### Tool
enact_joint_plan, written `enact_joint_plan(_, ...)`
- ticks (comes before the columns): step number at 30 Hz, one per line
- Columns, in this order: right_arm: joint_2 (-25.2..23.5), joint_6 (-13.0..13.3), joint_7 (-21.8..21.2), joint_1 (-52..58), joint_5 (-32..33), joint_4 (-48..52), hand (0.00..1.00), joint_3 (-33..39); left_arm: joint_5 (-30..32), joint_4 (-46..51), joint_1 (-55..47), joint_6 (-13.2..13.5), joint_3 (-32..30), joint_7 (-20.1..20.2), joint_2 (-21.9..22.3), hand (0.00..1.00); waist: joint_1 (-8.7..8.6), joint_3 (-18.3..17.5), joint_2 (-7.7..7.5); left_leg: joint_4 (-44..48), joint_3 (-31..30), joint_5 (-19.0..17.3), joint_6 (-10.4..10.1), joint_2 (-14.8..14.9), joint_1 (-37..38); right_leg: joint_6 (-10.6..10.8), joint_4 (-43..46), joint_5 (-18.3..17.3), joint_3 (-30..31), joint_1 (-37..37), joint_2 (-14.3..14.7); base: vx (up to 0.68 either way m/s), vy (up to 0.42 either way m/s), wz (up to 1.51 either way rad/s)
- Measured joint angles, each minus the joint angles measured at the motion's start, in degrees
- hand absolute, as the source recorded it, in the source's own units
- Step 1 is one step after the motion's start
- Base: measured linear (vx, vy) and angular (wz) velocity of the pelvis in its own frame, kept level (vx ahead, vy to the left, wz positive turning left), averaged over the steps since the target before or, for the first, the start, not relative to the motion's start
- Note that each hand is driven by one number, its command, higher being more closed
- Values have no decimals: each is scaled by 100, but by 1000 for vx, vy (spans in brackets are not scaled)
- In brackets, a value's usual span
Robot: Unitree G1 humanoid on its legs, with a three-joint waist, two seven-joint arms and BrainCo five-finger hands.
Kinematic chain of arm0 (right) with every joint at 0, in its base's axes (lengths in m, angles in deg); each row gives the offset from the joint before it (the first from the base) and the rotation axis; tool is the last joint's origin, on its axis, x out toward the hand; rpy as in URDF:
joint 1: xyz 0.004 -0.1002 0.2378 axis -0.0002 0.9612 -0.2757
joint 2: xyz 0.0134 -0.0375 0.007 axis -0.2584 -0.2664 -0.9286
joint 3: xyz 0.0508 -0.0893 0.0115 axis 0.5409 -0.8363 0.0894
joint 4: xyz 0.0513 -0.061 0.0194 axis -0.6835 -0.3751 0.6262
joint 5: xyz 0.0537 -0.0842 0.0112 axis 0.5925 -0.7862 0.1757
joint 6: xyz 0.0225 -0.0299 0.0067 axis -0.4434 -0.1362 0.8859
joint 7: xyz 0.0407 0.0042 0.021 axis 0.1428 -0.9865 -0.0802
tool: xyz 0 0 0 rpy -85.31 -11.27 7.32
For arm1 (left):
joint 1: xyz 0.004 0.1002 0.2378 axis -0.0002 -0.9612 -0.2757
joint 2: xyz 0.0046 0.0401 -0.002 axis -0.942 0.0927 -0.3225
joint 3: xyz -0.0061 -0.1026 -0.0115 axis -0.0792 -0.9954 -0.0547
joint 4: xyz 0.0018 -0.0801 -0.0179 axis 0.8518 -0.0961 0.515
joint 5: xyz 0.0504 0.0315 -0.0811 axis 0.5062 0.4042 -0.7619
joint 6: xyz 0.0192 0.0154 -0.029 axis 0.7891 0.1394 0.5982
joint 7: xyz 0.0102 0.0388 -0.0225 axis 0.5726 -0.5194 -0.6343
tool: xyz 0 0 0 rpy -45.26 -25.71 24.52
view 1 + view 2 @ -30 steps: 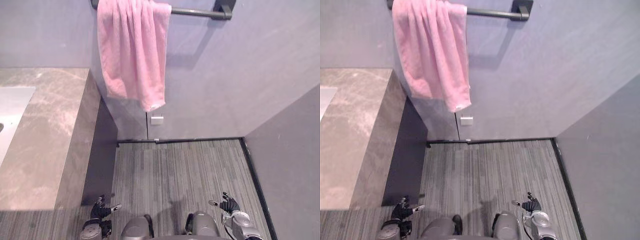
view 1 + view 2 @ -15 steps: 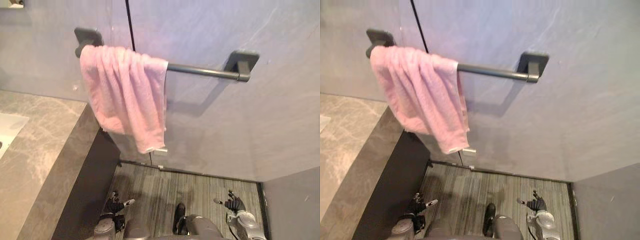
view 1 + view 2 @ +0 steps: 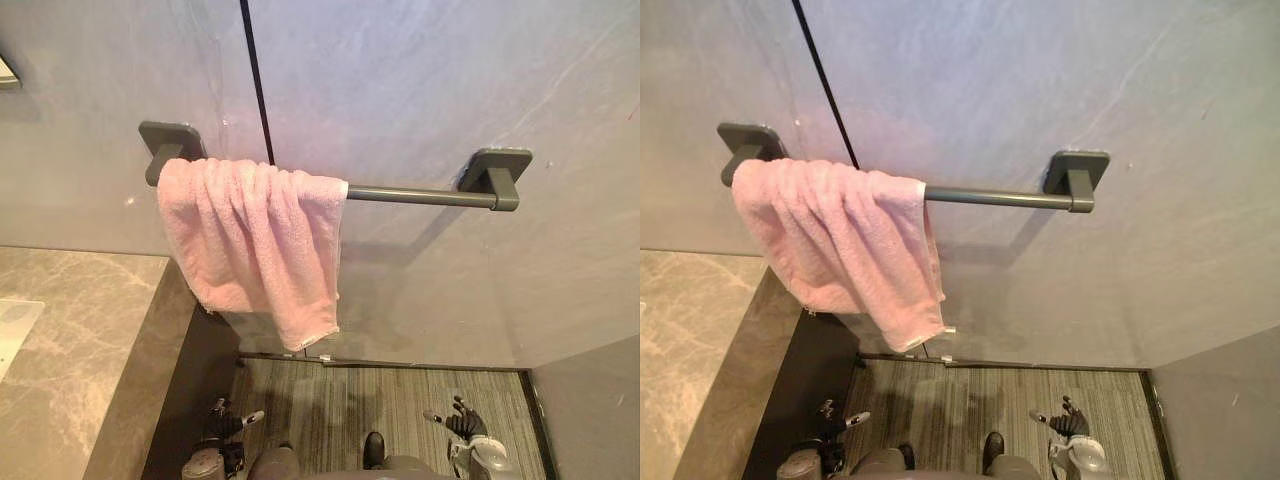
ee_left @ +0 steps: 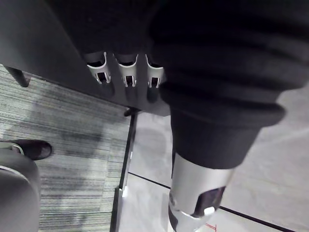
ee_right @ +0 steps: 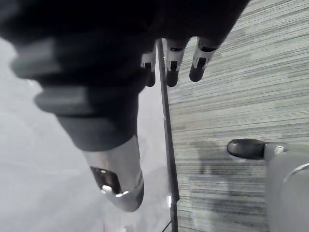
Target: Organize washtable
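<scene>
The soft pink terry towel (image 3: 255, 250) hangs bunched at one end of the dark grey metal wall bar (image 3: 420, 195), tight against the bracket nearest the washtable. Its folds are crowded and its lower edge slants down to one long corner. The rest of the bar is bare. Just below and to the side runs the brown-veined marble surface (image 3: 80, 330), with the edge of a pale basin (image 3: 15, 325) showing at its far side.

Both of the robot's hands are down low over the grey striped floor (image 3: 400, 400), well apart from the towel. The left hand (image 3: 228, 422) and the right hand (image 3: 460, 423) each have their fingers loosely spread and hold nothing.

If the towel is what needs tidying, I'd raise both hands together and take the top fold on either side of the bunch. Then slide it along the bar towards the middle rather than tugging downward, which could drag it off.
</scene>
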Motion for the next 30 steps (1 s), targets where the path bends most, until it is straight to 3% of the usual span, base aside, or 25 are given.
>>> enact_joint_plan(7, 130, 1, 3, 70, 0, -3, 0, -48, -57, 229, -35, 8, -5, -110, -22, 0, -22, -127, 27, -283, -33, 112, 69, -70, 98, 1, -159, 123, 12, 26, -25, -12, 4, 0)
enact_joint_plan(10, 149, 4, 3, 65, 1, -2, 0, -67, -175, 1159, -240, 19, -13, -134, -73, 0, -103, -144, 2, -368, -203, 210, 91, -135, 110, 8, -195, 141, -140, 99, -81, -36, 3, 24)
enact_joint_plan(16, 277, 24, 0, 27, 0, 74, 0, -218, -276, 3383, -806, 147, -89, -166, -147, 0, -104, -176, 11, -484, -426, 309, 144, -227, 100, 26, -193, 150, -300, 123, -157, -48, 5, 16)
enact_joint_plan(23, 328, 24, -20, 6, -211, 89, 0, -217, -504, 4599, -1006, 330, -228, -112, -142, 0, 18, -279, 42, -524, -519, 343, 149, -250, 111, 33, -195, 149, -393, 162, -175, -9, 2, 7)
enact_joint_plan(30, 354, 24, -27, -42, -284, 290, 0, -298, -503, 5427, -1042, 508, -226, -111, -160, 0, 8, -287, 38, -499, -580, 345, 152, -266, 137, 37, -199, 146, -435, 221, -185, -6, 1, 3)
